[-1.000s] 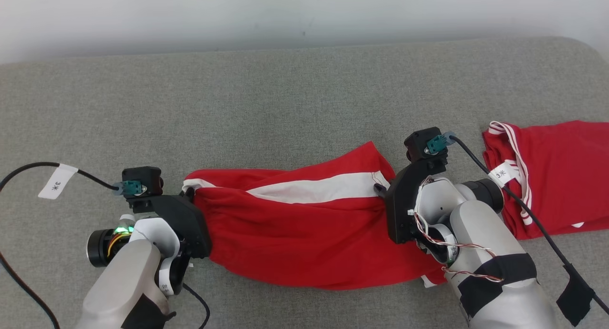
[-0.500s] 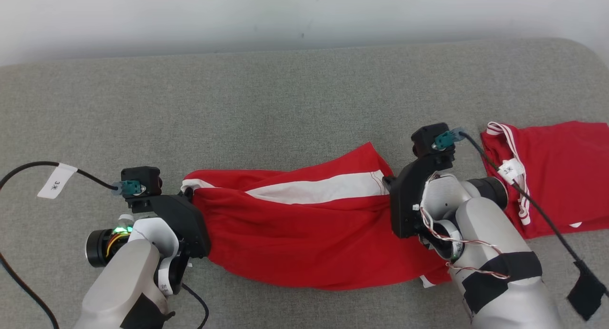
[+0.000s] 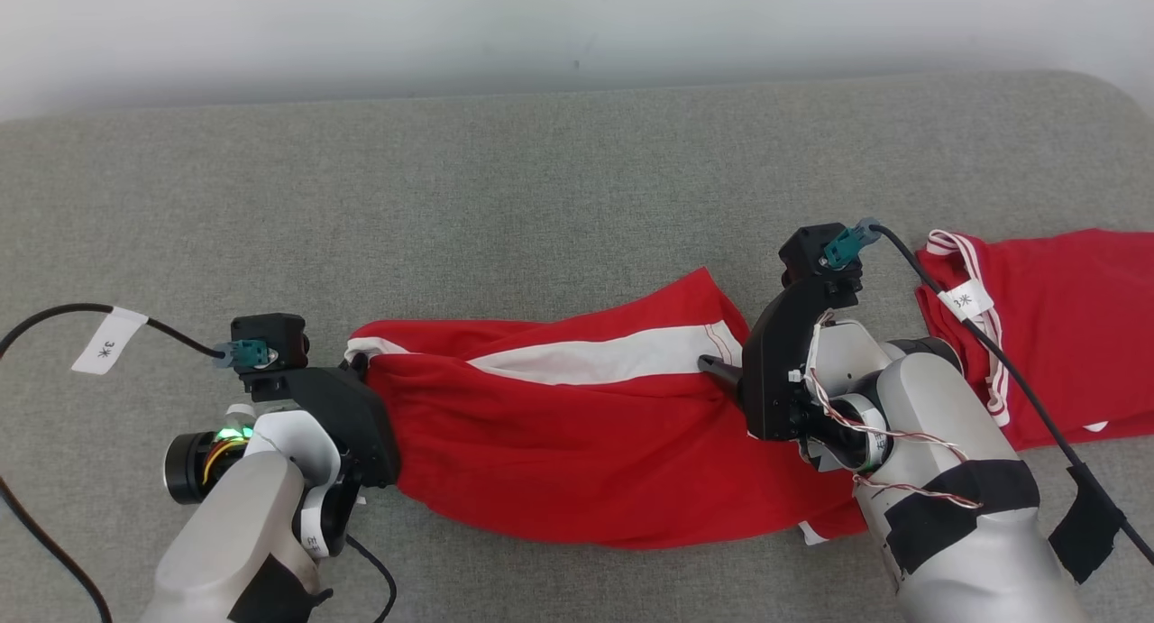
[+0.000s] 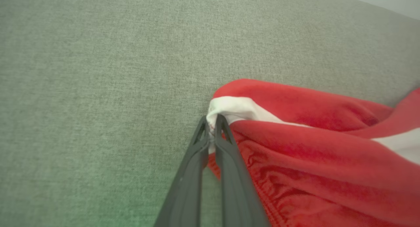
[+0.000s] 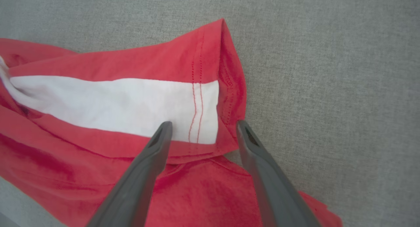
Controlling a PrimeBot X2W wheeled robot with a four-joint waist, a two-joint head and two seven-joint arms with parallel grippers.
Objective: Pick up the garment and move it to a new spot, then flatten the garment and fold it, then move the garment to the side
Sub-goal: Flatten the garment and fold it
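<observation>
At the left end of the red garment (image 3: 577,443), the left tool (image 4: 212,120) is clamped shut on the white-striped corner. At its right end, the right tool (image 5: 203,126) stands wide open and grips nothing, its fingers straddling the hem. The garment lies stretched across the grey upholstered surface (image 3: 541,181). Beyond its right end, apart, lies a second red cloth (image 3: 1064,325).

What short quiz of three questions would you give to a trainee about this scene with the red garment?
1. True or false: the left end effector is shut on a corner of the red garment.
2. The right end effector is: A) open over the garment's hem; B) shut on the hem; C) holding a cable.
3. On which side of the robot does the second red garment lie?
Key: 1 true; 2 A; 3 its right.
</observation>
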